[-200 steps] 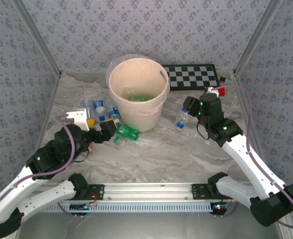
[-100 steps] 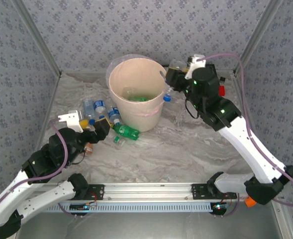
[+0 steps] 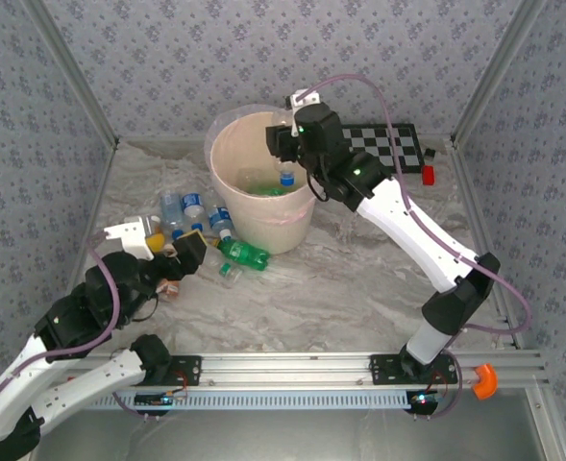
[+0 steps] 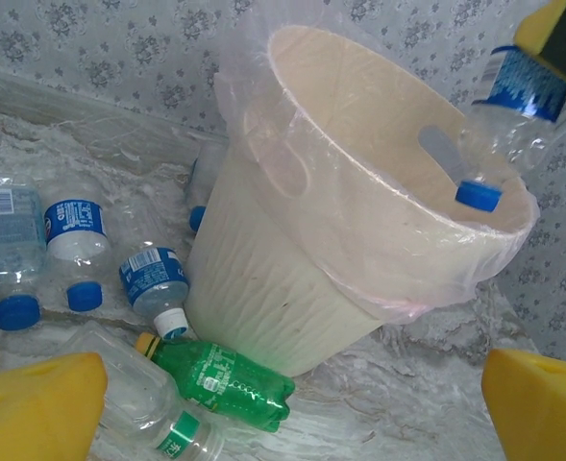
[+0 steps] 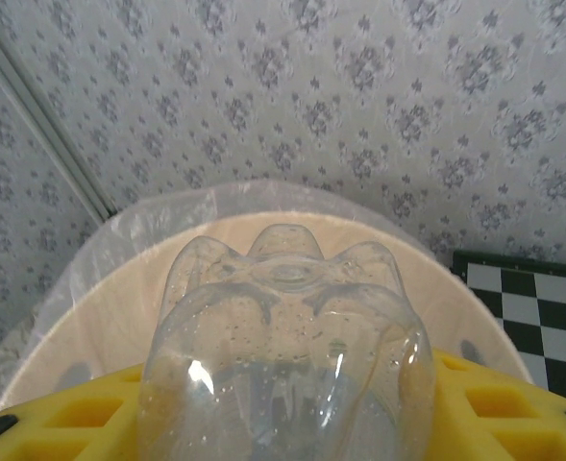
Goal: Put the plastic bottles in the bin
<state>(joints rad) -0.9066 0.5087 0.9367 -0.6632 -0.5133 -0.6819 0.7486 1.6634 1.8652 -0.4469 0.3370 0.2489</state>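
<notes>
From above: at upper centre of the frame, the right gripper (image 3: 282,146) is clamped on a clear bottle (image 3: 285,167), which hangs blue cap down over the right half of the bin (image 3: 227,144). At lower left, the left gripper (image 3: 167,246) hangs with jaws wide apart near the loose bottles (image 3: 194,206) and a green bottle (image 3: 247,254) lying at the bin's left foot.

Left wrist: its yellow fingers (image 4: 42,408) stand far apart in the bottom corners. The bin's wall (image 4: 263,279) leans through mid-frame, and the held bottle (image 4: 518,96) shows at upper right with its cap inside the rim but close to the far wall.

Right wrist: yellow pads (image 5: 61,413) flank the bottle's base (image 5: 283,355) at bottom centre. The lined rim (image 5: 119,279) curves behind it, and a checkerboard (image 5: 532,298) sits at right.

The drop looks best made from a spot nearer the bin's middle, with the jaws opened fully so the bottle falls straight and neither strikes the rim nor snags the liner (image 4: 254,58).
</notes>
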